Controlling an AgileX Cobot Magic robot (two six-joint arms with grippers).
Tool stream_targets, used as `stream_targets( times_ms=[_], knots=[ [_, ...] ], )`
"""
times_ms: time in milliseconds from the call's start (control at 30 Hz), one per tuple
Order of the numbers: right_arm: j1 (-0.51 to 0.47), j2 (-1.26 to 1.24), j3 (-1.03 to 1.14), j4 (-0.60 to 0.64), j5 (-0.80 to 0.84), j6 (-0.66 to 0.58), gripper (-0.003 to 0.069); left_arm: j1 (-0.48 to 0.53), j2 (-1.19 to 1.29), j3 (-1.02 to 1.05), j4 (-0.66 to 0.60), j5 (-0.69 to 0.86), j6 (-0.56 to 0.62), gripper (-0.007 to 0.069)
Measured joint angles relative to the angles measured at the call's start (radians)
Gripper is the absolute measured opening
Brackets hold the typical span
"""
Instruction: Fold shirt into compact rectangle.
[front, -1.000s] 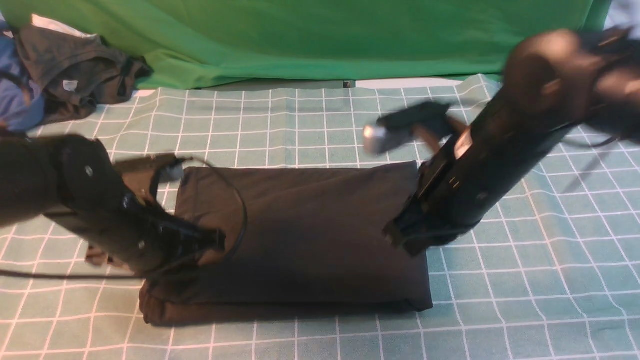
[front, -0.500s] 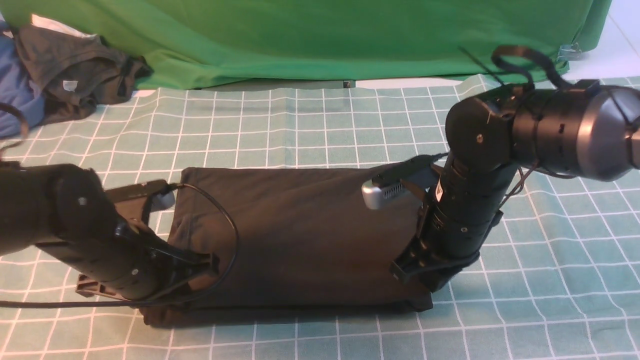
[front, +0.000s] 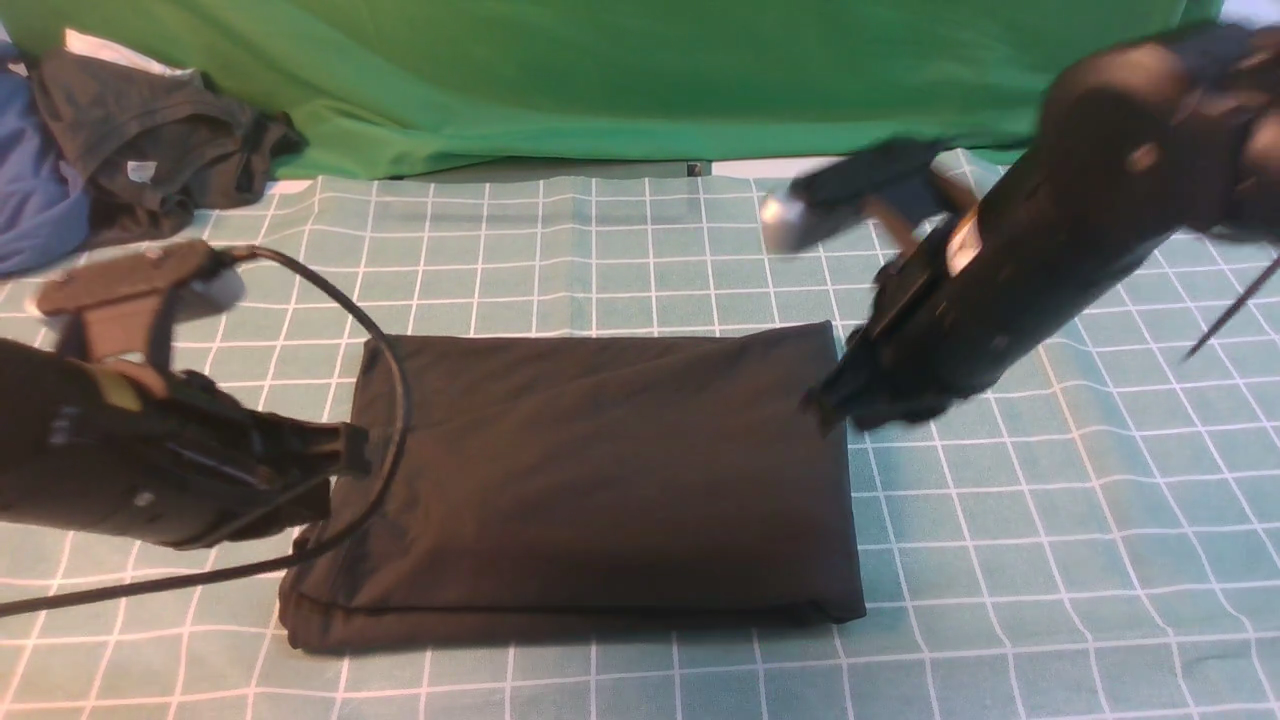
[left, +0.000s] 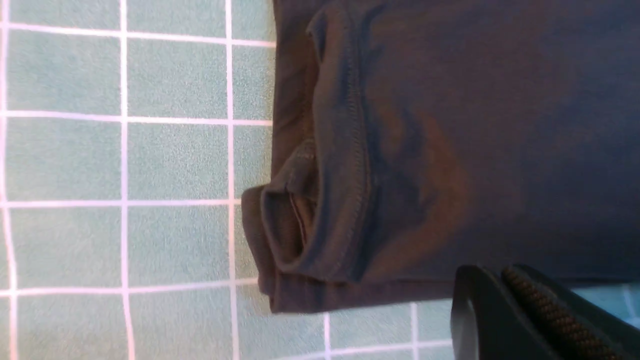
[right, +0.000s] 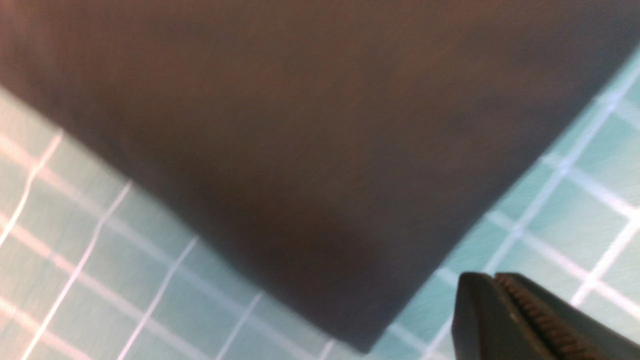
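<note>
The shirt (front: 600, 480) lay folded rectangular mid-worktop. Left gripper (front: 345, 450) and right gripper (front: 835, 400) had jaws closed, empty. Judged final step: not yet reached.

Both arms are matte black and cylindrical. The left arm (front: 130, 470) trails a looping black cable (front: 385, 400); the right arm (front: 1010, 290) carries a silver-ended camera (front: 790, 215) and a small pale label.

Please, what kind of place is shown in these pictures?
Probably a robot test or recording setup, not a home. A big green cloth hangs as a backdrop, a checked green tablecloth covers the work surface, and spare garments lie piled in the far corner behind the folded black shirt.
</note>
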Motion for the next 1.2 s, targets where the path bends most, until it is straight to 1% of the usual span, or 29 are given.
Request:
stream_targets(
  times_ms=[67, 100, 133, 200, 233, 333, 367, 533, 567, 633, 700, 733, 767, 867, 933, 1000, 1033, 1067, 1100, 1133, 1200],
  knots=[
    [-0.057, 0.008, -0.021, 0.009, -0.008, 0.001, 0.0028, 0.000, -0.051, 0.000, -0.014, 0.032, 0.002, 0.0011],
    [-0.057, 0.009, -0.021, 0.010, -0.008, 0.001, 0.0029, 0.000, -0.056, 0.000, -0.017, 0.039, 0.003, 0.0011],
    [-0.101, 0.030, -0.044, 0.021, -0.014, 0.003, 0.0041, 0.000, -0.099, 0.000, -0.031, 0.067, 0.014, 0.0011],
    [-0.126, 0.054, -0.061, 0.035, -0.017, 0.004, 0.0055, 0.000, -0.131, 0.000, -0.038, 0.086, 0.020, 0.0011],
    [-0.148, 0.100, -0.085, 0.054, -0.018, 0.004, 0.0084, 0.000, -0.179, 0.000, -0.042, 0.111, 0.026, 0.0011],
    [-0.161, 0.176, -0.125, 0.073, -0.020, 0.004, 0.0164, 0.000, -0.247, 0.000, -0.045, 0.136, 0.026, 0.0011],
    [-0.162, 0.200, -0.137, 0.079, -0.021, 0.004, 0.0207, 0.000, -0.267, 0.000, -0.047, 0.144, 0.027, 0.0011],
    [-0.163, 0.327, -0.191, 0.102, -0.029, 0.004, 0.0489, 0.000, -0.378, 0.000, -0.052, 0.172, 0.029, 0.0011],
    [-0.163, 0.331, -0.192, 0.102, -0.030, 0.004, 0.0498, 0.000, -0.381, 0.000, -0.052, 0.174, 0.029, 0.0011],
    [-0.163, 0.371, -0.192, 0.115, -0.045, 0.004, 0.0571, 0.000, -0.414, 0.000, -0.052, 0.185, 0.029, 0.0011],
    [-0.163, 0.400, -0.192, 0.169, -0.056, -0.007, 0.0586, 0.000, -0.428, 0.000, -0.052, 0.188, 0.030, 0.0011],
    [-0.163, 0.402, -0.192, 0.169, -0.057, -0.010, 0.0586, 0.000, -0.430, 0.000, -0.052, 0.189, 0.030, 0.0011],
    [-0.163, 0.416, -0.192, 0.224, -0.065, -0.035, 0.0582, 0.000, -0.433, 0.000, -0.052, 0.190, 0.030, 0.0011],
    [-0.163, 0.441, -0.192, 0.300, -0.073, -0.081, 0.0570, 0.000, -0.433, 0.000, -0.052, 0.190, 0.030, 0.0011],
    [-0.163, 0.454, -0.193, 0.315, -0.074, -0.100, 0.0535, 0.000, -0.433, 0.000, -0.052, 0.190, 0.030, 0.0011],
    [-0.163, 0.459, -0.193, 0.322, -0.075, -0.119, 0.0444, 0.000, -0.433, 0.000, -0.052, 0.191, 0.030, 0.0011],
    [-0.164, 0.459, -0.193, 0.327, -0.081, -0.132, 0.0308, 0.000, -0.433, 0.000, -0.052, 0.191, 0.030, 0.0011],
    [-0.164, 0.457, -0.193, 0.331, -0.083, -0.137, 0.0221, 0.000, -0.433, 0.000, -0.052, 0.191, 0.030, 0.0011],
    [-0.165, 0.455, -0.193, 0.331, -0.084, -0.139, 0.0202, 0.000, -0.433, 0.000, -0.052, 0.191, 0.030, 0.0011],
    [-0.166, 0.449, -0.193, 0.332, -0.090, -0.150, 0.0113, 0.000, -0.433, 0.000, -0.052, 0.191, 0.030, 0.0011],
    [-0.173, 0.437, -0.193, 0.319, -0.088, -0.154, 0.0060, 0.000, -0.433, 0.000, -0.052, 0.192, 0.030, 0.0011]
  ],
)
